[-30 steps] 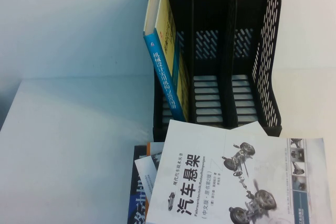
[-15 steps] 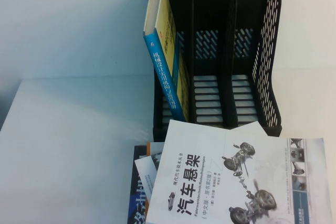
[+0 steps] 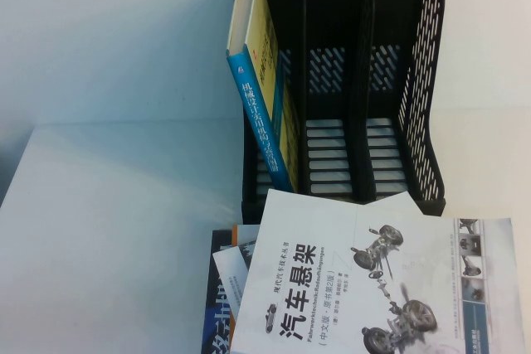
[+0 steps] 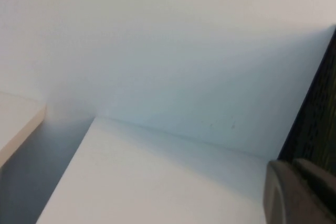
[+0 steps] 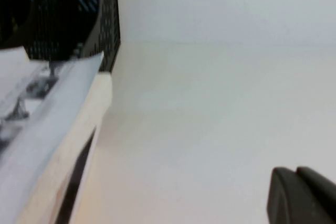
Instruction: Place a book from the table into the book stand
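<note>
The book (image 3: 348,283), white with a grey car-suspension drawing and a black Chinese title, lies face up on top of a pile at the table's (image 3: 124,221) front edge, just in front of the black book stand (image 3: 419,105). The stand's middle and right slots are empty. Neither gripper shows in the high view. My left gripper (image 4: 291,163) is shut and empty over bare table, with the stand's dark side (image 4: 320,103) beside it. My right gripper (image 5: 295,170) is shut and empty over bare table, to the right of the book's edge (image 5: 47,114) and the stand (image 5: 105,19).
A thick yellow book with a blue spine (image 3: 264,113) leans in the stand's left slot. Other books (image 3: 222,288) stick out from under the white book on its left. Pale walls rise behind the table.
</note>
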You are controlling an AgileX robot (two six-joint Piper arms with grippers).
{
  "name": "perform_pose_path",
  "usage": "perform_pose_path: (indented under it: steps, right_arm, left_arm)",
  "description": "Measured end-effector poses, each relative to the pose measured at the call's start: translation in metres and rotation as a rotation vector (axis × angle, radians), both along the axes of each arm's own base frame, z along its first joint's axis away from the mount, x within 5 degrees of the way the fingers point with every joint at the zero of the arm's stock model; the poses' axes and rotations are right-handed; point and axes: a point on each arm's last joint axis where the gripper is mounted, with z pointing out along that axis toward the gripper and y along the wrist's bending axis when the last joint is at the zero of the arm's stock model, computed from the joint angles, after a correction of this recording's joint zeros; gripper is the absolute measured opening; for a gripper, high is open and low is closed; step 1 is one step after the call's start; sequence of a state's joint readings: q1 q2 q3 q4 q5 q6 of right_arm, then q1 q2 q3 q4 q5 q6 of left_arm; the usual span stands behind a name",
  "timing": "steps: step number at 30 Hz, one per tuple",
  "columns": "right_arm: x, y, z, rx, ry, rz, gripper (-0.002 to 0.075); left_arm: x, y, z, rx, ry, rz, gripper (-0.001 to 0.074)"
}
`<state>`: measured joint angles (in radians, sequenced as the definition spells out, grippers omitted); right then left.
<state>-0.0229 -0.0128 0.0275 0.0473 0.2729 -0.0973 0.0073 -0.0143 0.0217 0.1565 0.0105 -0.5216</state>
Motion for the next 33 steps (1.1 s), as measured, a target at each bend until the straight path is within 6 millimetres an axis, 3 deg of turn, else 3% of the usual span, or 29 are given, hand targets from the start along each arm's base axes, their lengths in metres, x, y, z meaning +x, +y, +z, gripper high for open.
perform_pose_path:
  steps: [3,14,20,25,28,30,33]
  right_arm:
    - [0.002,0.000,0.008,0.069,-0.093,-0.011,-0.0003]
    - [0.003,0.001,0.025,0.670,-0.267,-0.079,-0.0003]
    - [0.002,-0.006,0.039,0.533,-0.447,-0.094,-0.0003]
    - [-0.004,-0.011,0.063,0.498,-0.610,-0.106,-0.0003]
    - [-0.014,-0.009,0.097,0.381,-0.727,-0.068,-0.0003]
    - [-0.025,-0.005,0.125,0.215,-0.817,-0.033,-0.0003]
    - [-0.047,-0.001,0.166,0.046,-0.944,-0.008,-0.0003]
  left_arm:
    - [0.000,-0.001,0.006,-0.054,-0.062,-0.014,-0.0004]
    - [-0.002,-0.003,0.016,-0.223,-0.173,-0.055,-0.0004]
    - [-0.004,-0.004,0.023,-0.296,-0.251,-0.089,-0.0004]
    - [-0.013,-0.007,0.044,-0.371,-0.491,-0.191,-0.0004]
    - [-0.017,-0.008,0.049,-0.382,-0.549,-0.221,-0.0004]
    - [-0.018,-0.008,0.056,-0.373,-0.542,-0.219,-0.0004]
    - [-0.025,-0.009,0.083,-0.333,-0.555,-0.212,-0.0004]
